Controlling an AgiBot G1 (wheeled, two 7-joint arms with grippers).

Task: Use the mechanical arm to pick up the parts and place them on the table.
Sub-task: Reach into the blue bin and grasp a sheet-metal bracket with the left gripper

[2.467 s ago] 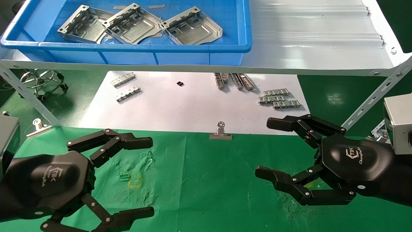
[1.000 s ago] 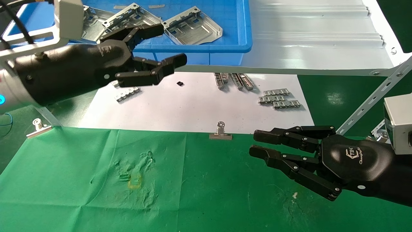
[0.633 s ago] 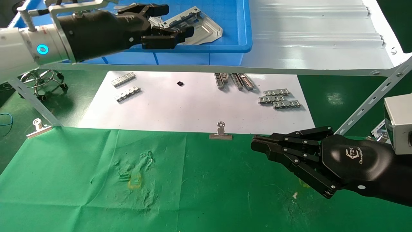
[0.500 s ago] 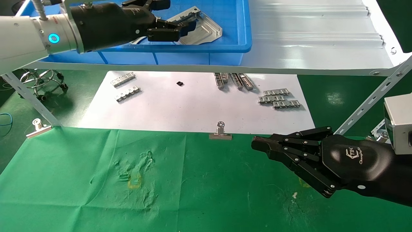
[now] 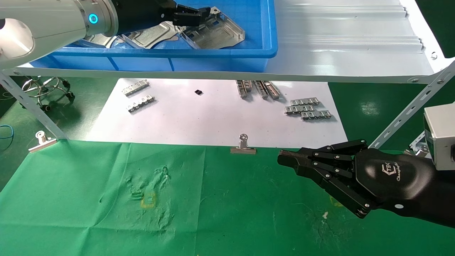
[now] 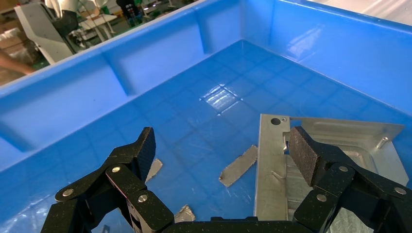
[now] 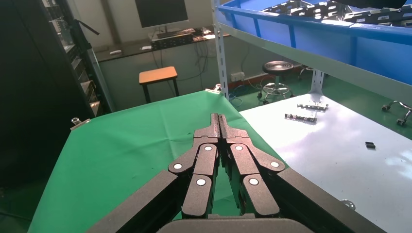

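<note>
Overhead, from the head camera, the left mechanical arm [image 5: 46, 19] stretches across the rim of the blue bin [image 5: 213, 53] on the white shelf [image 5: 348, 46], its blue-lit ring showing and its black left end effector [image 5: 192, 16] reaching low over the parts [image 5: 217, 32] that lie on the bin floor, fingertips at the raised edge of the rightmost plate. Another plate [image 5: 149, 33] lies partly under the wrist. Lower down, the right end effector [image 5: 288, 160] hovers over the green desk [image 5: 213, 213] at its right side, palm housing facing up, fingers stretched forward and pressed together into a narrow wedge, holding nothing. A white sheet [image 5: 213, 117] beyond the green cloth carries small linked metal strips [image 5: 307, 108], and a binder clip [image 5: 243, 145] sits at the cloth's edge. Next, the left wrist camera looks along the left end effector [image 6: 221, 158] into the bin [image 6: 160, 53]: its two textured fingertips [image 6: 306, 155] stand spread wide apart and grip nothing, one of them poised just above the bracket edge of a plate [image 6: 340, 141] on the blue floor, though whether it touches cannot be told. Lastly, the right wrist camera shows the right end effector [image 7: 219, 119] with its fingers [image 7: 206, 160] clenched side by side, pointing out level above the desk [image 7: 121, 145].
</note>
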